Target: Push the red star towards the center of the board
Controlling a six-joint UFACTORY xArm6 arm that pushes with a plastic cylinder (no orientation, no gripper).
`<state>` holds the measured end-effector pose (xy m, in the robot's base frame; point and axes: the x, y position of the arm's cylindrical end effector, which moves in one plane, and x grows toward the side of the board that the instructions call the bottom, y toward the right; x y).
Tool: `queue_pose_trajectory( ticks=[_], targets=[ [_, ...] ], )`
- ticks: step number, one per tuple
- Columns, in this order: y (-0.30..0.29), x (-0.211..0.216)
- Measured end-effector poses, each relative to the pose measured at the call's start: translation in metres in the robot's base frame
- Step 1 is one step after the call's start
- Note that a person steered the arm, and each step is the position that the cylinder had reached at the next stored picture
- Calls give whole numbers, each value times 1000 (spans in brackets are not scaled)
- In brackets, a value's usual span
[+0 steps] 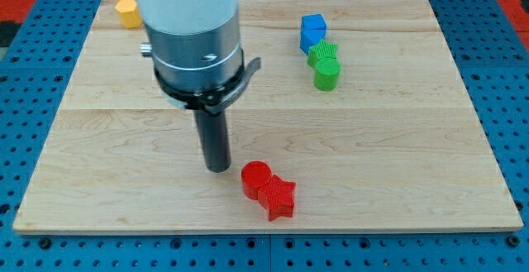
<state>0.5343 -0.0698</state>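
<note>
The red star (278, 198) lies near the view's bottom, a little right of the middle, on the wooden board (397, 131). A red round block (256, 176) touches its upper left side. My tip (217, 167) stands on the board just left of the red round block, a small gap apart, and up-left of the star. The arm's wide grey body rises above the tip toward the view's top.
A blue block (312, 31) sits at the upper right, with two green blocks (325, 64) just below it. A yellow block (126, 8) sits at the upper left corner, partly hidden by the arm.
</note>
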Motion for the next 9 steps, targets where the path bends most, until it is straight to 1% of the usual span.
queue_pose_trajectory(
  ticks=[1,2,3,4,7,9],
  targets=[
    [-16,17],
    [-13,39],
    [3,58],
    [35,66],
    [110,63],
    [134,44]
  ],
)
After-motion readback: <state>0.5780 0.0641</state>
